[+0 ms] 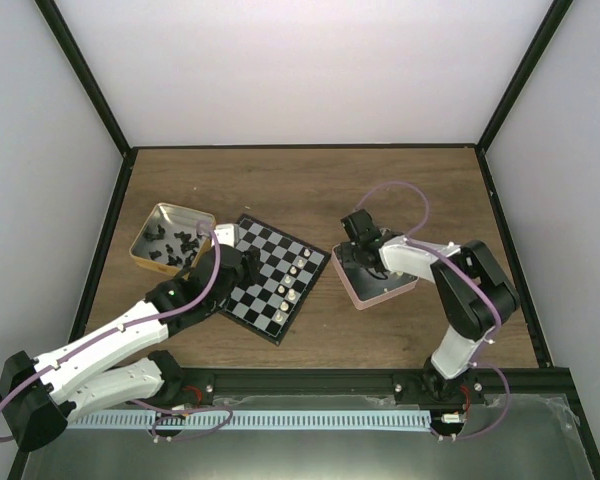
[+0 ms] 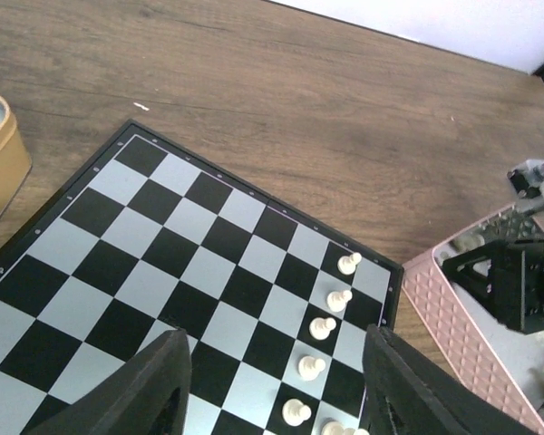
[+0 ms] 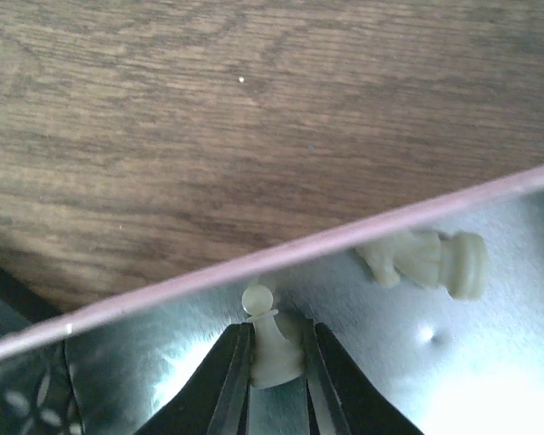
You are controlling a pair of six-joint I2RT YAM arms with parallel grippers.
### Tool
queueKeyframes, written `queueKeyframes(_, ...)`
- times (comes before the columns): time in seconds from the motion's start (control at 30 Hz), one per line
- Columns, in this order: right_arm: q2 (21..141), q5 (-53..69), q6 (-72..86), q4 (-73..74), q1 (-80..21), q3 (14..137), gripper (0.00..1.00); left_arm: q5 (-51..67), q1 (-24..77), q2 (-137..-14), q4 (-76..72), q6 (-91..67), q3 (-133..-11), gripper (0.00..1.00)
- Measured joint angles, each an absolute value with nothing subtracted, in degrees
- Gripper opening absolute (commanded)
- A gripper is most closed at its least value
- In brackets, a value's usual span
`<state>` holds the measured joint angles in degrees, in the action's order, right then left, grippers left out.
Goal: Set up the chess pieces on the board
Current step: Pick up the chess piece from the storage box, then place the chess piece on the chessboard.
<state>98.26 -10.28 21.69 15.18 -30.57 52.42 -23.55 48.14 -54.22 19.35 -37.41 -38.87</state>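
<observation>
Pinching a cream pawn (image 3: 272,355) at its waist, the right pincer (image 3: 276,331) has a finger pressed to each side of it, and the round head pokes out past the tips. The head lies just beside the pink wall of the tray (image 3: 344,243). Whether the pawn stands on the shiny tray floor or lies on it I cannot tell. A second cream piece (image 3: 426,261) lies on its side near by in the same tray.

The pawn looks like hard, smooth plastic: very light, stiff and unlikely to break, but small and slick enough to twist or squirt out of a hard squeeze. The waist, just above the wider foot, seems the right place to hold it, with gentle pressure and the foot left free to set down flat.

Across the table (image 1: 310,180), the left pincer (image 2: 276,344) hangs over the board (image 2: 163,236) with its fingers spread apart and nothing between them. A row of cream pawns (image 2: 323,327) stands along the board's edge nearest the tray, and the squares beyond it are bare. On the board's other side, the black pieces (image 1: 175,245) sit heaped in a gold tin (image 1: 140,240).
</observation>
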Motion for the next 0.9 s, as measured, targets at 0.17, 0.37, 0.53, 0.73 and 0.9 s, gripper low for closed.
queueKeyframes(0.17,90.6,-10.4,21.5,13.8,-30.6,47.4,0.12,-20.9,48.1,-54.2,18.7,-36.9,-38.9,0.66)
queueKeyframes(0.37,74.1,-6.1,20.3,8.6,-30.6,40.6,0.13,-15.6,48.0,-53.9,15.8,-35.2,-38.8,0.75)
queueKeyframes(0.53,63.0,7.2,18.5,4.0,-30.6,38.0,0.14,-9.2,48.0,-52.2,13.0,-33.8,-38.8,0.79)
queueKeyframes(0.73,56.0,27.0,17.5,-3.0,-30.6,36.4,0.14,-0.8,48.0,-47.0,8.1,-33.7,-38.7,0.85)
queueKeyframes(0.9,55.3,40.2,18.0,-8.4,-30.7,35.7,0.14,8.9,48.0,-46.2,1.6,-35.9,-38.7,0.87)
